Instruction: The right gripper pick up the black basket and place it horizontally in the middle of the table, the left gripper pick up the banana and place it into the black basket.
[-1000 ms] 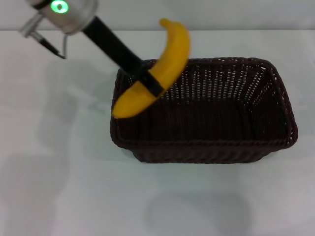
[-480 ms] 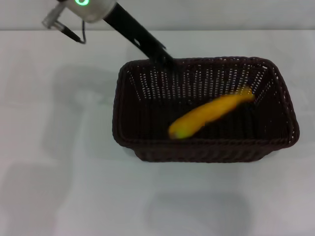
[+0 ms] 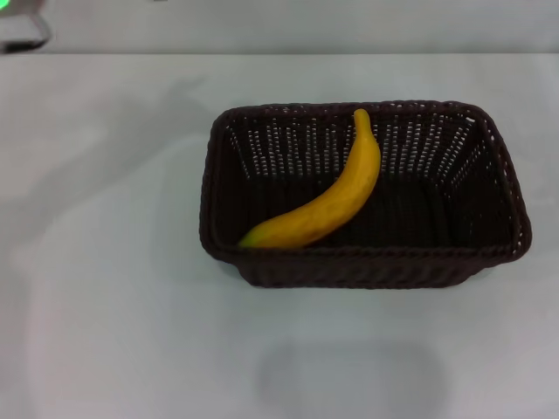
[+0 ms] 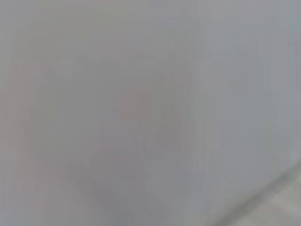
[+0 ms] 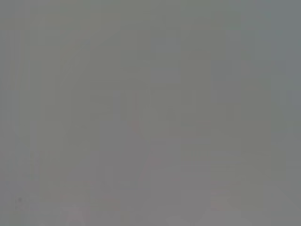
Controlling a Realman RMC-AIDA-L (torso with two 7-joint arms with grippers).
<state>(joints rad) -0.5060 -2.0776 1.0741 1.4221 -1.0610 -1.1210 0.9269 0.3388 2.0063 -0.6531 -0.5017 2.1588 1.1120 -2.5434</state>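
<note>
With only the edge of an end effector visible, banana (image 3: 327,205) lies diagonally inside black basket (image 3: 515,229).

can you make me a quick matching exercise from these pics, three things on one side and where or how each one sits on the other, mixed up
Things:
1. banana
2. black basket
3. table

Place or state:
A. white surface that carries everything else
B. lying slantwise inside, thin stem end toward the far wall, other end by the near left corner
C. standing upright with its long side across the head view, open top up

Pairs: 1-B, 2-C, 3-A

The edge of a gripper shows in the top-left corner of the head view.
</note>
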